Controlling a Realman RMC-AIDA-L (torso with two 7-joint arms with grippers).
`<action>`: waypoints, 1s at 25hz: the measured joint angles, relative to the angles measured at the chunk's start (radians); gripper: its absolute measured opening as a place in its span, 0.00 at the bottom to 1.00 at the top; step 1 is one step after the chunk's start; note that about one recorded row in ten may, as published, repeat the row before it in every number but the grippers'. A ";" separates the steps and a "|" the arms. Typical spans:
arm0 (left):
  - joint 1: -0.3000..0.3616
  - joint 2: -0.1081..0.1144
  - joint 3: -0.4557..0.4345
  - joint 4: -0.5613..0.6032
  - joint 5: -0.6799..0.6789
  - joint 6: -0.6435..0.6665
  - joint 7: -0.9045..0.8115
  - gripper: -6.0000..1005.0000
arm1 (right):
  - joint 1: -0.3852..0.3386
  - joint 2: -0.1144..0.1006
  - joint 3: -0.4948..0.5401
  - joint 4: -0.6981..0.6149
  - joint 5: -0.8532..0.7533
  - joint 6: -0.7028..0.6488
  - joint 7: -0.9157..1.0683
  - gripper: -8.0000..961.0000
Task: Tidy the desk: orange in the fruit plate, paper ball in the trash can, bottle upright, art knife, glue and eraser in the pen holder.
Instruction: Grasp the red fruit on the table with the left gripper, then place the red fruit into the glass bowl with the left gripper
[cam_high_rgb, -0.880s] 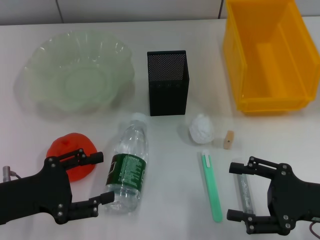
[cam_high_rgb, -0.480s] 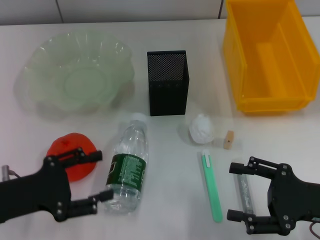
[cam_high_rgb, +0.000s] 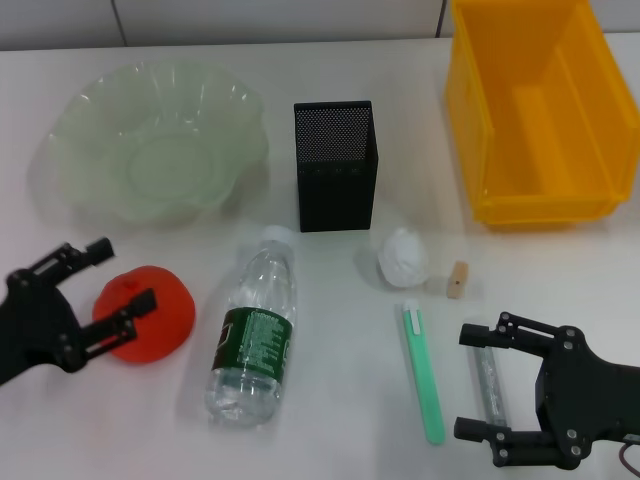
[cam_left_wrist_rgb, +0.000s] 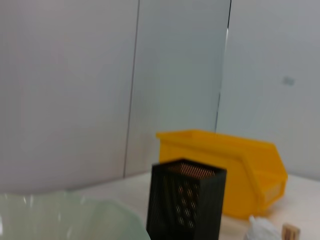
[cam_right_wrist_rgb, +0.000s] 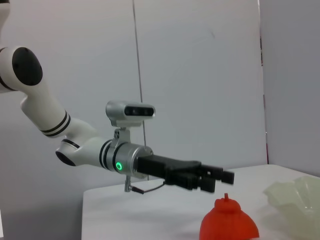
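Observation:
The orange (cam_high_rgb: 150, 315) sits at the front left, also in the right wrist view (cam_right_wrist_rgb: 229, 221). My left gripper (cam_high_rgb: 122, 272) is open over its left side, one finger across it; it shows in the right wrist view (cam_right_wrist_rgb: 219, 181). The bottle (cam_high_rgb: 255, 335) lies on its side. The green art knife (cam_high_rgb: 423, 375) and grey glue stick (cam_high_rgb: 489, 385) lie at the front right. My right gripper (cam_high_rgb: 463, 382) is open above the glue stick. The paper ball (cam_high_rgb: 403, 257) and eraser (cam_high_rgb: 458, 279) lie in front of the black pen holder (cam_high_rgb: 335, 165).
The pale green fruit plate (cam_high_rgb: 150, 140) stands at the back left, the yellow bin (cam_high_rgb: 540, 110) at the back right. The left wrist view shows the pen holder (cam_left_wrist_rgb: 185, 205), the bin (cam_left_wrist_rgb: 225, 170), the plate's rim (cam_left_wrist_rgb: 65, 220), the paper ball (cam_left_wrist_rgb: 262, 230) and the eraser (cam_left_wrist_rgb: 290, 232).
My left gripper has swung left, away from the bottle, and now stands over the orange's left side. The right arm and the objects have not moved.

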 joint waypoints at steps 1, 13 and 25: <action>-0.002 -0.001 0.004 -0.005 0.010 -0.011 0.001 0.76 | 0.001 0.000 0.000 0.000 0.000 0.001 0.000 0.86; -0.035 0.001 0.018 -0.044 0.056 -0.146 -0.032 0.74 | 0.005 0.003 0.000 0.000 -0.002 0.012 0.006 0.86; -0.041 0.000 0.002 -0.022 0.059 -0.109 -0.033 0.34 | -0.004 0.003 0.010 0.000 0.006 0.001 0.008 0.86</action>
